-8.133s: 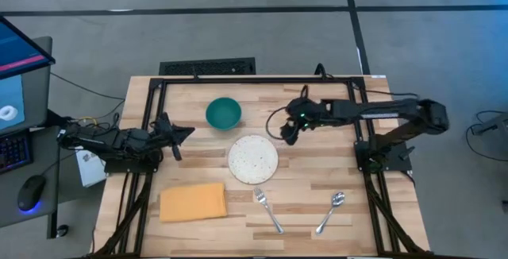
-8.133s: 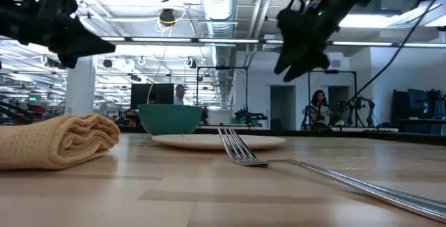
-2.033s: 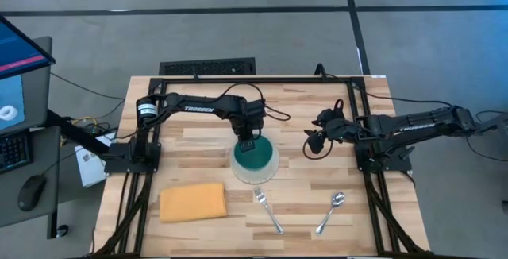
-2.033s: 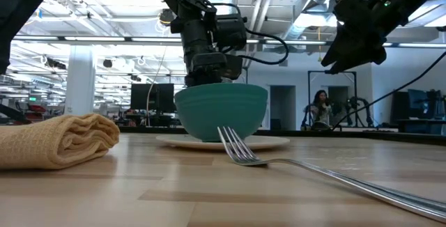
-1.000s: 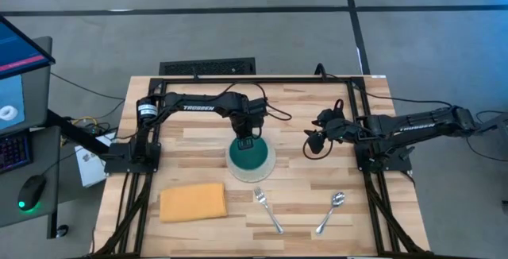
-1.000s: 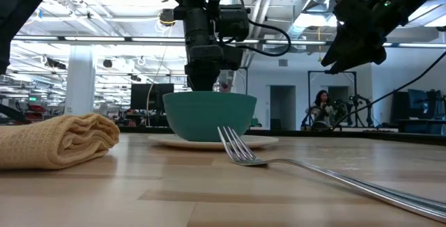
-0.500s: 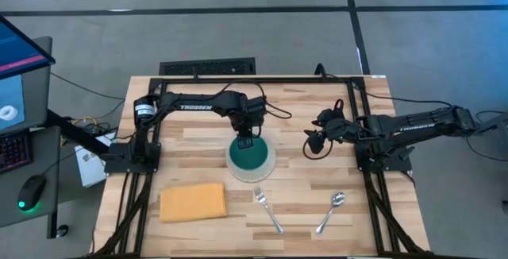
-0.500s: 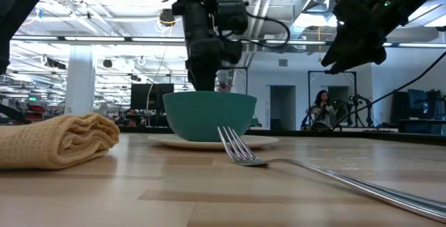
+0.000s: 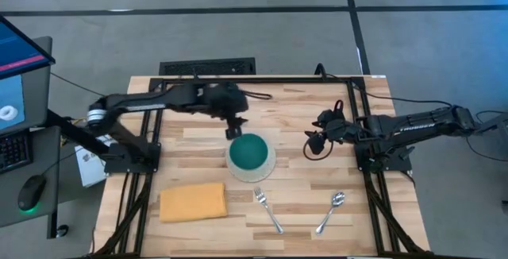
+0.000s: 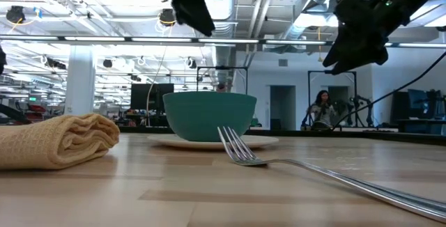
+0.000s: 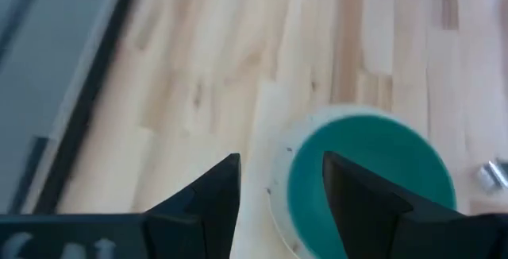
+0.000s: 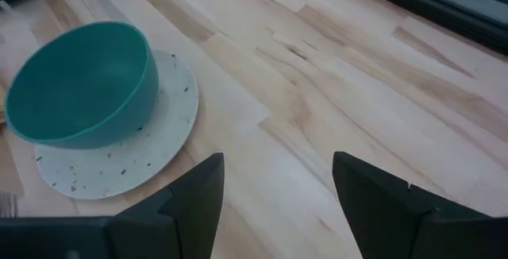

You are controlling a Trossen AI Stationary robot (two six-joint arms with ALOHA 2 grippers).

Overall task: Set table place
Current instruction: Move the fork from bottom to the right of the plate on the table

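A teal bowl (image 9: 248, 152) stands upright by its base on a white speckled plate (image 9: 271, 166) in the middle of the wooden table place (image 9: 198, 152). My left gripper (image 9: 236, 129) hangs open in the air just beyond the bowl's far left side, clear of it; the left wrist view shows the bowl (image 11: 365, 175) past its spread fingers (image 11: 279, 187). My right gripper (image 9: 311, 146) waits open above the table to the right of the plate, looking at the bowl (image 12: 79, 84). A folded yellow-orange cloth (image 9: 193, 201), a fork (image 9: 268, 210) and a spoon (image 9: 330, 212) lie near the front edge.
Black frame rails (image 9: 155, 124) run along the left, right and far sides of the tabletop. In the low view the cloth (image 10: 59, 140) and fork (image 10: 240, 150) lie close in front. A person (image 10: 322, 108) sits far off in the room behind.
My left gripper has opened and let go of the bowl's far rim, then risen and drawn back toward the table's far left. The bowl has come to stand upright on the plate. My right gripper has moved a little to the right.
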